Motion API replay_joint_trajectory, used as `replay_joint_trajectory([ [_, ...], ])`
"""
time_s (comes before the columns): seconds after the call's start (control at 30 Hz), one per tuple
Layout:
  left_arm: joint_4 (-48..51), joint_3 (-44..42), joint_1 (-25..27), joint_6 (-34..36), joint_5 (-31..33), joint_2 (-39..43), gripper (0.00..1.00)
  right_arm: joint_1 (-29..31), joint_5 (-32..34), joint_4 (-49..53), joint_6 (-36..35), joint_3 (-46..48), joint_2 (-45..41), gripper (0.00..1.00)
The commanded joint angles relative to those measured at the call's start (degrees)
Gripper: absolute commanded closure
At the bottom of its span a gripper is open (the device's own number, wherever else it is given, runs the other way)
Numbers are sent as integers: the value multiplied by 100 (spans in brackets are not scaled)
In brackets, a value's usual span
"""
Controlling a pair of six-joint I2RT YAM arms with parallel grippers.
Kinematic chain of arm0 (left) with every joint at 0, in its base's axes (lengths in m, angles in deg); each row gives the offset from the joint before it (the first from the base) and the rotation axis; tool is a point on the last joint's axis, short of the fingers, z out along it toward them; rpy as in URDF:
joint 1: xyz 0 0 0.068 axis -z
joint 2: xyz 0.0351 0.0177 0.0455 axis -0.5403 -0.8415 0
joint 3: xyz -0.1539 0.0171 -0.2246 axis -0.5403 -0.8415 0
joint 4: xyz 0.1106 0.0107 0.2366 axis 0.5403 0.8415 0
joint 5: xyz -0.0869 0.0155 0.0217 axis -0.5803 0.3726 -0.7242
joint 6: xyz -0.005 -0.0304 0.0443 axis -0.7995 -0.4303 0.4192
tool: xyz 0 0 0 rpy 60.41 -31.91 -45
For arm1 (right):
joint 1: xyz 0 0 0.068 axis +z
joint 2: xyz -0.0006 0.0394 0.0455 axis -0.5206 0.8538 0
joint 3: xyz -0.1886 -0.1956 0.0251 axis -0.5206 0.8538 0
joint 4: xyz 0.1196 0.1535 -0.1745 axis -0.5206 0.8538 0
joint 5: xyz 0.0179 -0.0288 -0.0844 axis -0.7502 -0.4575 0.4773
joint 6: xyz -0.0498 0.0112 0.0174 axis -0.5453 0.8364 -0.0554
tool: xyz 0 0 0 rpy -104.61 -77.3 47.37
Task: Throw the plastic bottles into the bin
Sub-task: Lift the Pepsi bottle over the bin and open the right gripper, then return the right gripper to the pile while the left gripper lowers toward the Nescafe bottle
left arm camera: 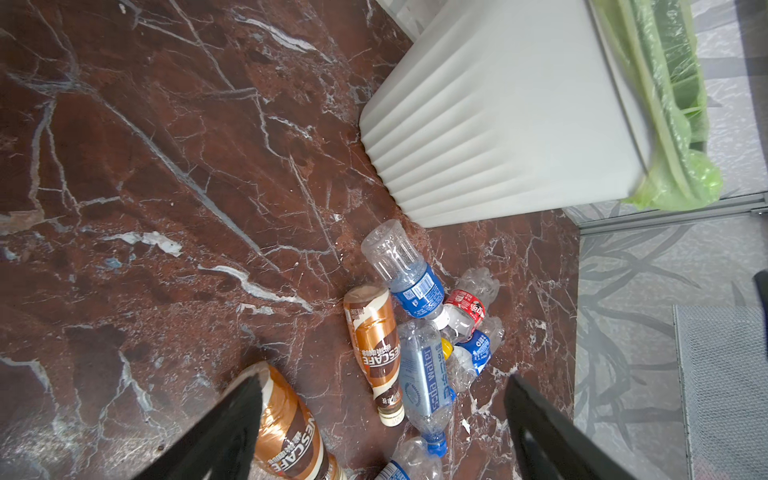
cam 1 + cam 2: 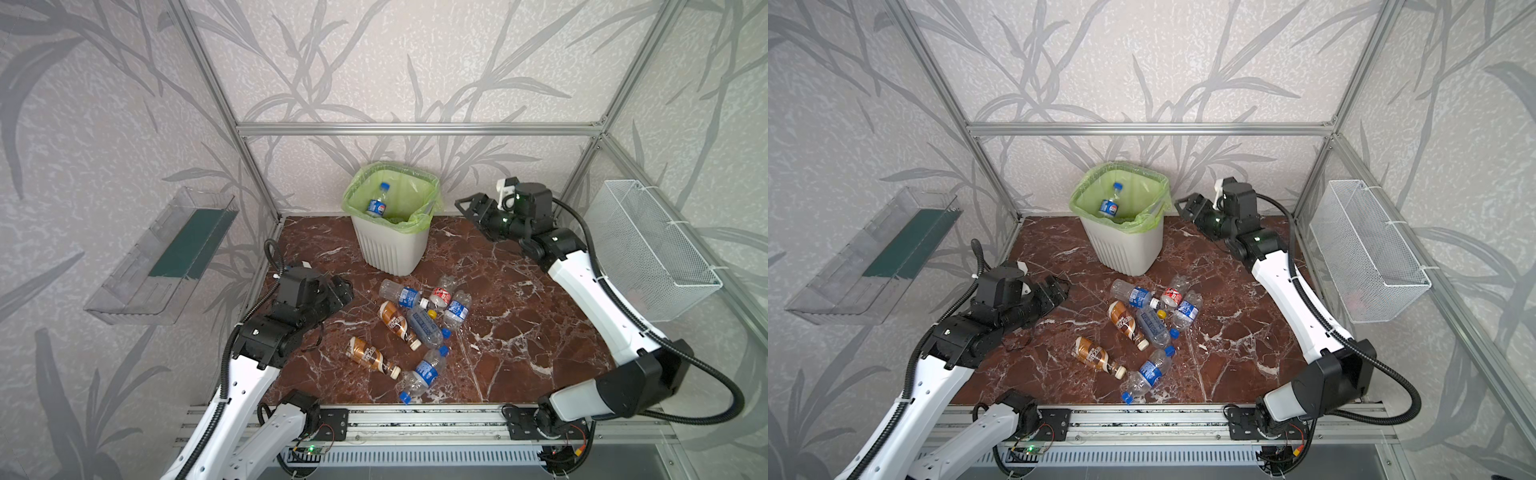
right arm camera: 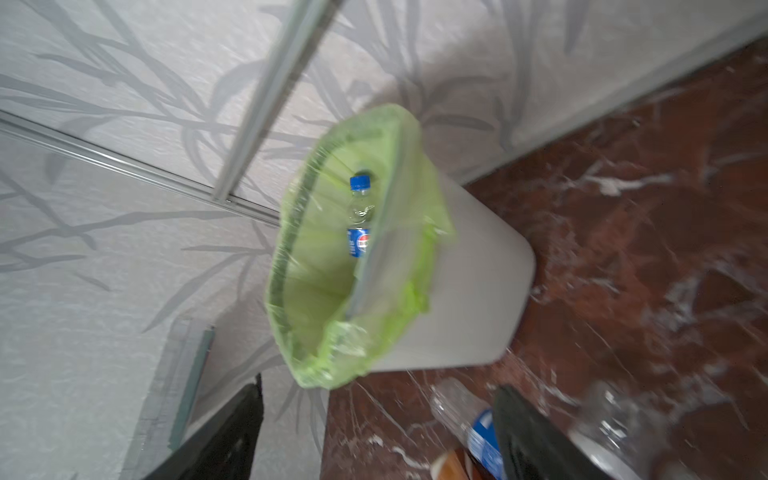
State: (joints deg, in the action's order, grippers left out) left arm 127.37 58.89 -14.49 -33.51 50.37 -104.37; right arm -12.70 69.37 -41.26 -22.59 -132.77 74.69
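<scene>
Left wrist view: the left gripper (image 1: pixel 384 380) is seen spread wide and empty, near the closest brown-gold bottle (image 1: pixel 286 432). Further right, the other plastic bottles (image 2: pixel 419 328) are heaped touching one another on the table (image 2: pixel 519 311), so a neighbour could be nudged and rolled away if one is pinched off-centre. Behind them stands the bin (image 2: pixel 390 253), with one blue-capped bottle (image 2: pixel 377 203) still dropping inside, cap up. Just beside its rim the right gripper (image 2: pixel 463 203) is held wide open, nothing gripped. The light bin could be knocked by a careless swing. Labels are legible only from the left wrist. The bin's interior is shown only in both top views and, blurred, from the right wrist.
</scene>
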Motion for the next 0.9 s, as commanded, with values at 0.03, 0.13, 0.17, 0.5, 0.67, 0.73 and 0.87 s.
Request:
replay_joint_trajectory([
  [0.03,144,-373,-77,101,94,110,9,-167,173,-58,-114,1335,-1154,16],
  [0.13,85,-593,-90,56,19,182,9,-180,176,-111,-97,2333,-1565,17],
  [0.17,97,-646,-90,53,4,212,9,-180,172,-133,-80,2653,-1655,17],
  [0.5,287,-1039,-91,-161,-91,500,10,-138,59,-167,25,4124,-2166,21],
  [0.67,258,-1241,-90,-363,-253,557,13,-19,88,-150,49,4353,-2233,22],
  [0.73,198,-1345,-90,-389,-386,584,13,26,94,-193,86,4451,-2242,22],
  [0.87,46,-1621,-86,-707,-674,632,15,107,112,-258,165,4577,-2242,22],
])
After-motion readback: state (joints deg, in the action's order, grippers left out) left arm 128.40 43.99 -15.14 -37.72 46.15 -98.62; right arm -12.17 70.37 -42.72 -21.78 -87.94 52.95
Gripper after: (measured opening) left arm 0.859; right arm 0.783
